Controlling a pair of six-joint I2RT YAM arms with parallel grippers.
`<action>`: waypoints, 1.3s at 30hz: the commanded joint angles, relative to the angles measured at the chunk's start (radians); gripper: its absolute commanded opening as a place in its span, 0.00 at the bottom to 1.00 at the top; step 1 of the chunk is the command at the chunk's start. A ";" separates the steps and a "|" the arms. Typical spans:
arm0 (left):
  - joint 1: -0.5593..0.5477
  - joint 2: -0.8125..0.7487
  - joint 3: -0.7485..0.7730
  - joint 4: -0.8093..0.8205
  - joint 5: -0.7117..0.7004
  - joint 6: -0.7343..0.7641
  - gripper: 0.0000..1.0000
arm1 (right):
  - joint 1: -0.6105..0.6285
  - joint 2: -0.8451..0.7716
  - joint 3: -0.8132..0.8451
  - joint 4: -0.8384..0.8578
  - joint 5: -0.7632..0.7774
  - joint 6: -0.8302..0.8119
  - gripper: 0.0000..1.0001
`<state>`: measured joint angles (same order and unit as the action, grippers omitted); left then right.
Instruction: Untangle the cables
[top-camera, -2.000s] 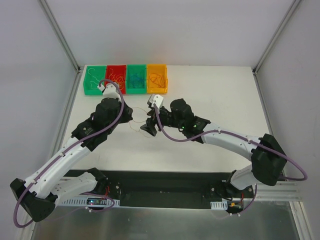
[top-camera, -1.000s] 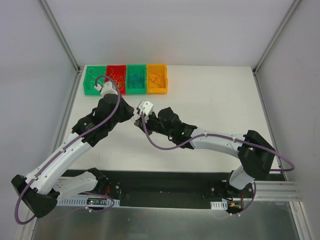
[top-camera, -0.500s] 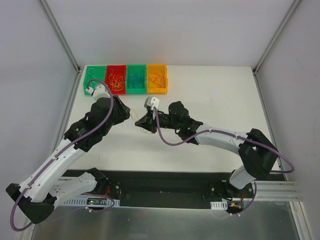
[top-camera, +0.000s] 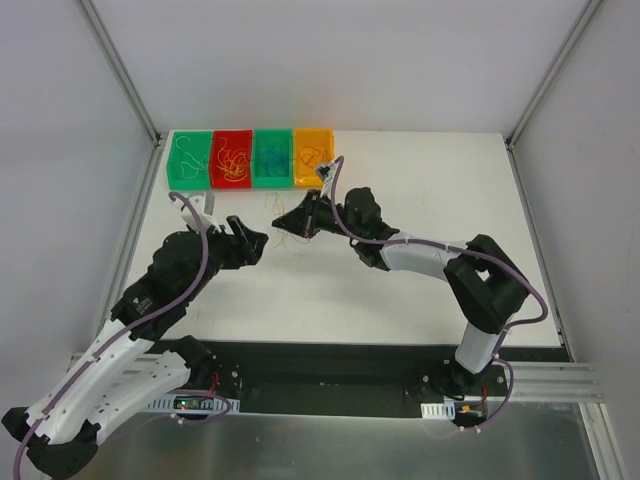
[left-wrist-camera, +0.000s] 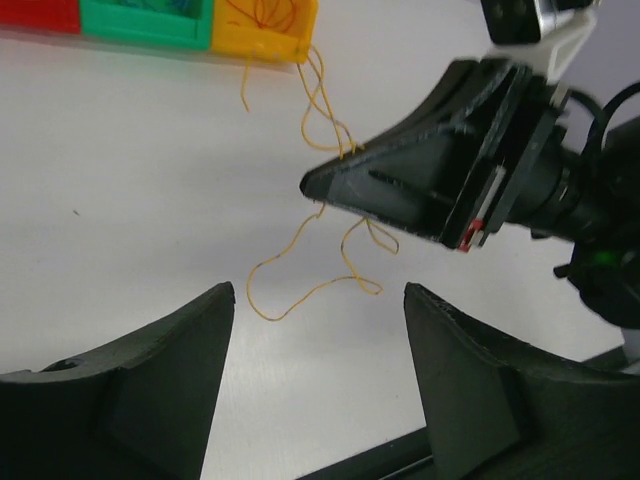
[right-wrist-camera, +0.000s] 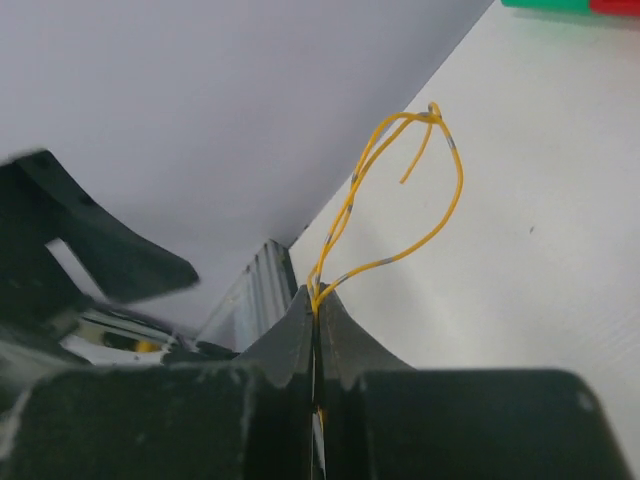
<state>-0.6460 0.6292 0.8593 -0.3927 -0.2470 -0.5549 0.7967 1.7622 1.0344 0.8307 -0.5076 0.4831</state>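
Left fingers (top-camera: 258, 246): spread well apart, nothing between them. They hover over the bench (top-camera: 420, 190) left of centre, tips pointing right toward the other arm.

Right fingers (right-wrist-camera: 315, 305): pressed together, clamped on the yellow-orange cables (right-wrist-camera: 440, 215) at the very tips. They sit just right of and slightly farther back than the left fingers, close but not touching.

Held strands: above the pinch they rise clear of the bench in a narrow loop, crossing over themselves at the top, with one short free end. Below the pinch, in the left wrist view, the tails hang in the air above the white surface in loose curls between the two arms.

Some strands run on toward the orange bin (top-camera: 314, 131). Cannot tell whether they touch its rim or only pass in front of it.

Far left edge of the bench: four bins in a row.
- green bin (top-camera: 170, 165): a pale wire
- red bin (top-camera: 232, 186): an orange tangle
- second green bin (top-camera: 272, 185): blue wires
- orange bin: orange wires

Right arm's wrist reaches the near corner of the orange bin.
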 joint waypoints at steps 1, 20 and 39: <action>0.009 -0.036 -0.156 0.246 0.182 0.059 0.71 | 0.010 0.026 0.020 0.191 0.073 0.412 0.00; 0.008 0.098 -0.230 0.535 0.206 0.122 0.60 | 0.035 0.048 -0.042 0.315 0.144 0.586 0.00; 0.009 0.181 -0.157 0.483 0.127 0.187 0.48 | 0.047 0.065 -0.028 0.329 0.135 0.591 0.00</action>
<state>-0.6460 0.8028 0.6357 0.0856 -0.0814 -0.3965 0.8322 1.8168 0.9871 1.0966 -0.3702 1.0664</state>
